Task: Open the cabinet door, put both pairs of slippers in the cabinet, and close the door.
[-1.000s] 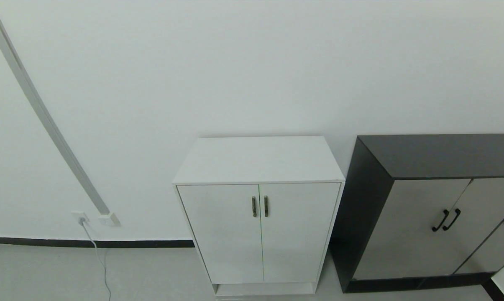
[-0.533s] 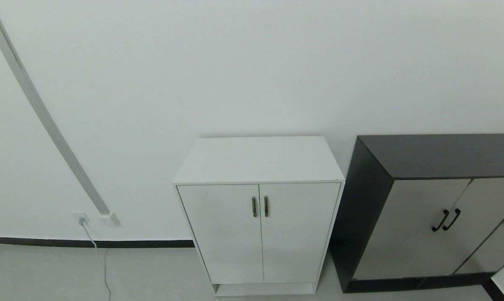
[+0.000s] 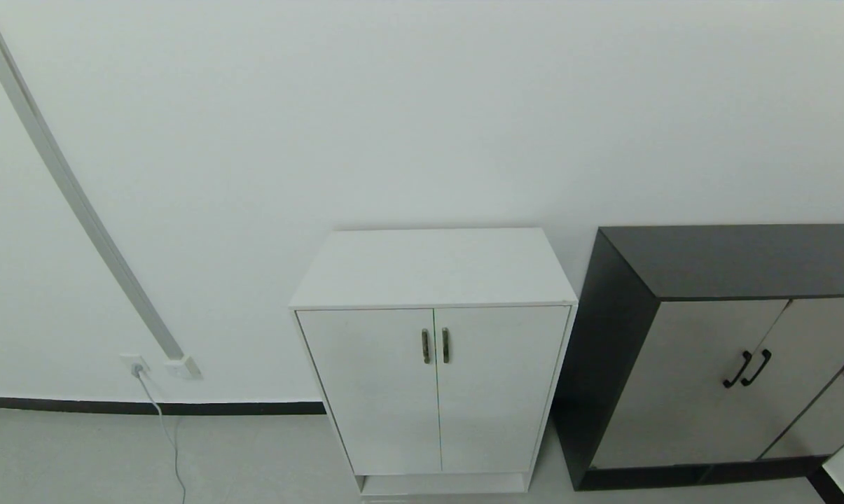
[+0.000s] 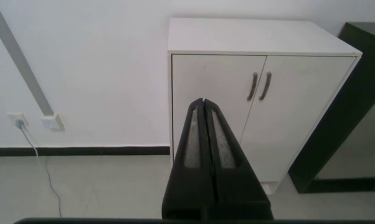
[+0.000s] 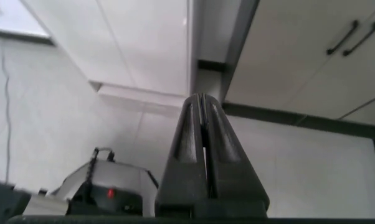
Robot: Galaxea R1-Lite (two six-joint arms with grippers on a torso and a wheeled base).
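A white two-door cabinet (image 3: 432, 364) stands against the wall with both doors shut; two dark handles (image 3: 435, 346) sit side by side at the middle seam. The left wrist view shows the same cabinet (image 4: 256, 93) ahead, with my left gripper (image 4: 204, 109) shut and empty, some way short of the doors. My right gripper (image 5: 203, 102) is shut and empty, held high over the floor, pointing forward and down toward the foot of the white cabinet (image 5: 131, 43).
A black cabinet with grey doors (image 3: 716, 350) stands right beside the white one. On the left wall are a slanting cable duct (image 3: 64, 182), a socket (image 3: 134, 364) and a cord (image 3: 169, 434) trailing onto the grey floor.
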